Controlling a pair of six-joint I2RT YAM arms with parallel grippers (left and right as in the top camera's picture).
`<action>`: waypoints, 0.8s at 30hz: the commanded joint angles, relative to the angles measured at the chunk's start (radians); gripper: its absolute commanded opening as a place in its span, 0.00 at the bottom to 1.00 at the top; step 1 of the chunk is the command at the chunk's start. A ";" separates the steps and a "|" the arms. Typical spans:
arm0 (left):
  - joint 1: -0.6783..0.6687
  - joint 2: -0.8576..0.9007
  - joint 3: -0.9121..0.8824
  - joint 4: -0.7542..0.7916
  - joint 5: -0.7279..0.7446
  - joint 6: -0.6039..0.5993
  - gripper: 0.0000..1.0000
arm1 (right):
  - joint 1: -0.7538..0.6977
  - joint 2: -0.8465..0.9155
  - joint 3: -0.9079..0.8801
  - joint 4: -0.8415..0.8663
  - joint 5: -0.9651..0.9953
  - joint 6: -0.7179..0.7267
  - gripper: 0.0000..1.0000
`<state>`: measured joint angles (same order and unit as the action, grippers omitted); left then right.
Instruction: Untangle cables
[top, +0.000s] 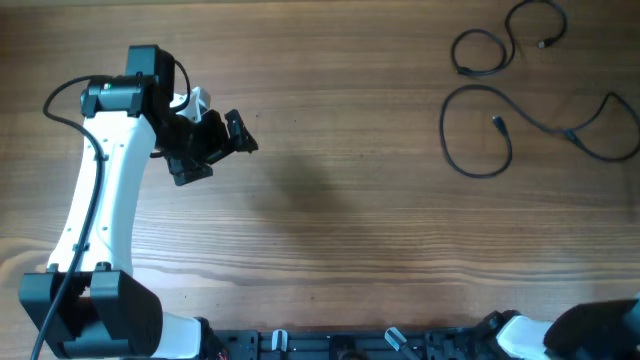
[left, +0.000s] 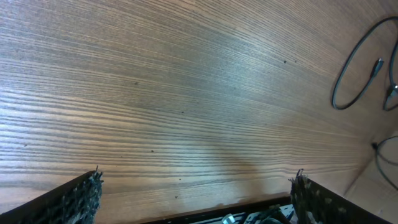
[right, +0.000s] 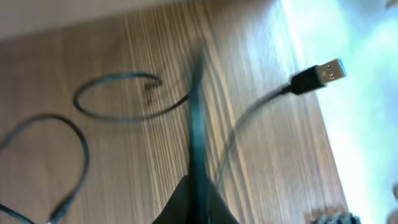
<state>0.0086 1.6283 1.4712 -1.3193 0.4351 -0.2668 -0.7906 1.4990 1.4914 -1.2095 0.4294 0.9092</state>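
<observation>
Two thin black cables lie apart at the table's far right: a small double loop (top: 480, 32) and, below it, a larger loop (top: 444, 130) whose tail runs off the right edge. My left gripper (top: 218, 155) hovers over bare wood at the left, well away from them. Its jaws (left: 196, 186) are wide open with nothing between them, and a cable loop (left: 334, 96) shows far off to the right. My right gripper (right: 198, 186) is shut on a dark cable strand (right: 198, 112), blurred, running out from its jaws. A USB plug (right: 326, 73) hangs past the table edge.
The wooden table (top: 350, 200) spans the overhead view. The left arm's white link (top: 100, 190) stands at the left, and only the right arm's base (top: 600, 330) shows, at the bottom right. More cable loops (right: 118, 76) lie on the wood in the right wrist view.
</observation>
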 joint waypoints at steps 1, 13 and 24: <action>0.006 -0.020 0.012 0.011 -0.006 0.021 1.00 | 0.016 0.066 -0.021 -0.018 -0.159 -0.019 0.08; 0.006 -0.020 0.012 0.021 -0.006 0.021 1.00 | 0.312 0.093 -0.021 0.016 -0.533 -0.430 1.00; 0.006 -0.020 0.012 0.026 -0.006 0.021 1.00 | 0.055 0.097 -0.032 -0.113 -0.190 -0.278 1.00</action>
<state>0.0086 1.6283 1.4712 -1.2968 0.4351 -0.2668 -0.6907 1.5852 1.4773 -1.3132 0.1749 0.6052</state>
